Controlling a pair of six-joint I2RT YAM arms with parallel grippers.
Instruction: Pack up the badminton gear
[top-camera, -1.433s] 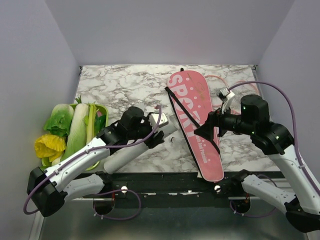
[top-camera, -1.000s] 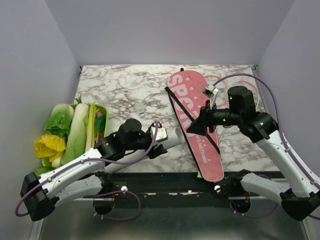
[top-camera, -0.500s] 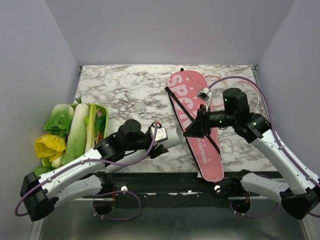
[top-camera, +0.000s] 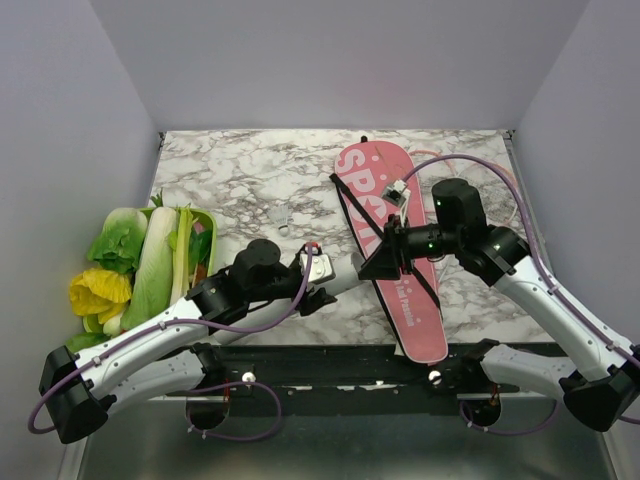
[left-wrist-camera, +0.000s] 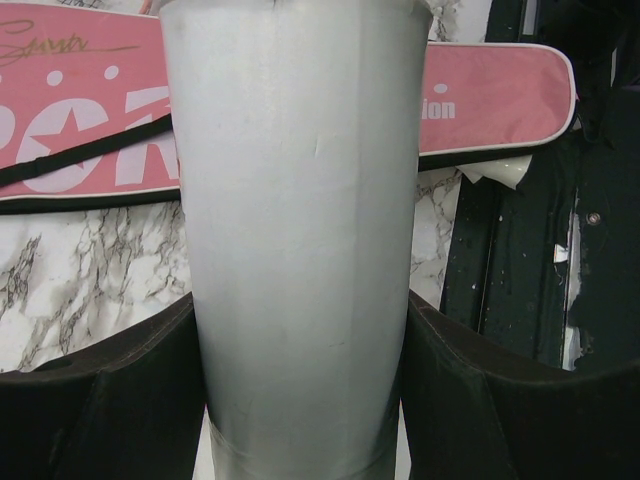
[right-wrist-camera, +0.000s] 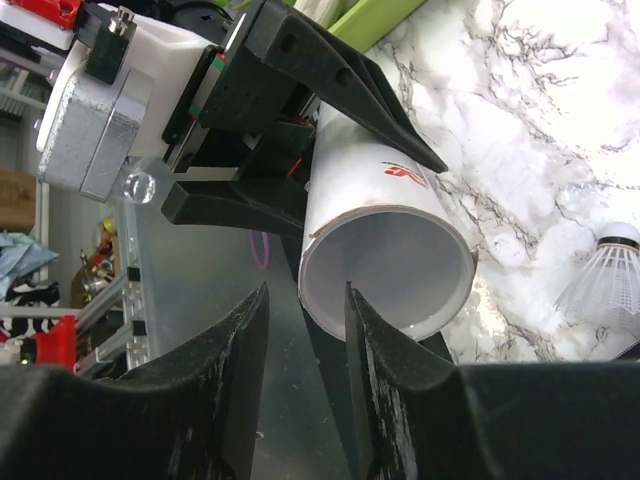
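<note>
Top external view shows the white tube (top-camera: 345, 275) held over the marble table (top-camera: 230, 170), slanting between the green tray of vegetables (top-camera: 207, 218) and the pink cover (top-camera: 372, 175), its open mouth turned toward the cover. I cannot tell whether the tube touches the table. The left gripper (top-camera: 322, 283) is clamped around the tube's body, a little back from the mouth; left wrist view shows a black finger (left-wrist-camera: 100, 390) pressed against each side of the tube, and the cover lying crosswise just beyond the tube's far end. The right gripper (right-wrist-camera: 307, 290) sits at the tube's mouth with its jaws apart; one finger is outside the tube's wall and the other reaches into the opening, so the rim stands between them with a sliver of gap on each side. Right wrist view also shows a small red mark printed on the tube near the mouth; a white shuttlecock (top-camera: 283, 220) lies on the marble on the far side of the tube, near it but not touching.
</note>
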